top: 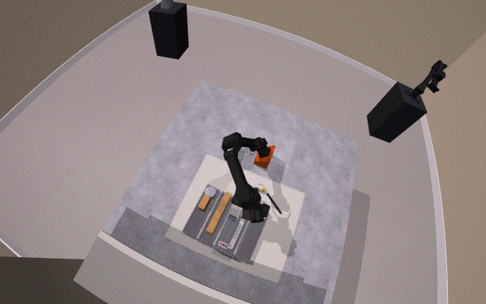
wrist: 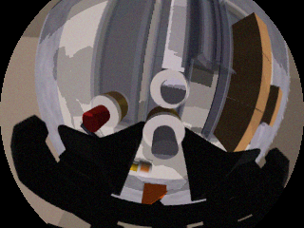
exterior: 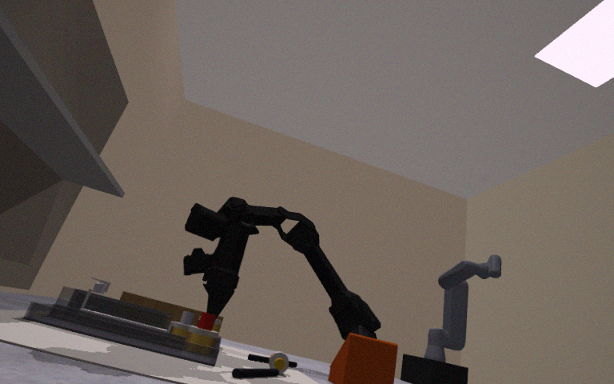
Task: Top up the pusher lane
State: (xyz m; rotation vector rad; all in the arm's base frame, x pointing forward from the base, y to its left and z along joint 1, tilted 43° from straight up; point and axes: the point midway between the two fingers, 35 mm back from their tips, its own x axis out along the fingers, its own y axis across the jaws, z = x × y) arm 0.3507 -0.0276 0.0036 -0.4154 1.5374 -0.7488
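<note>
Gripper (exterior: pixel 212 313) (wrist: pixel 163 128): its black, tapered fingers stood about half open, closed on a round, white-lidded jar with a grey knob (wrist: pixel 164 138). This jar was directly before the matching lane jar (exterior: pixel 181 330) (wrist: pixel 169 89); whether its base met the lane floor could not be told. A red-knobbed jar (exterior: pixel 201 342) (wrist: pixel 108 109) occupied the neighbouring lane, while tan, box-shaped blocks (top: pixel 218 213) (wrist: pixel 254 85) flanked the other side. The top view showed a flat grey disc (top: pixel 209 191), and the arm hid both matching jars there.
</note>
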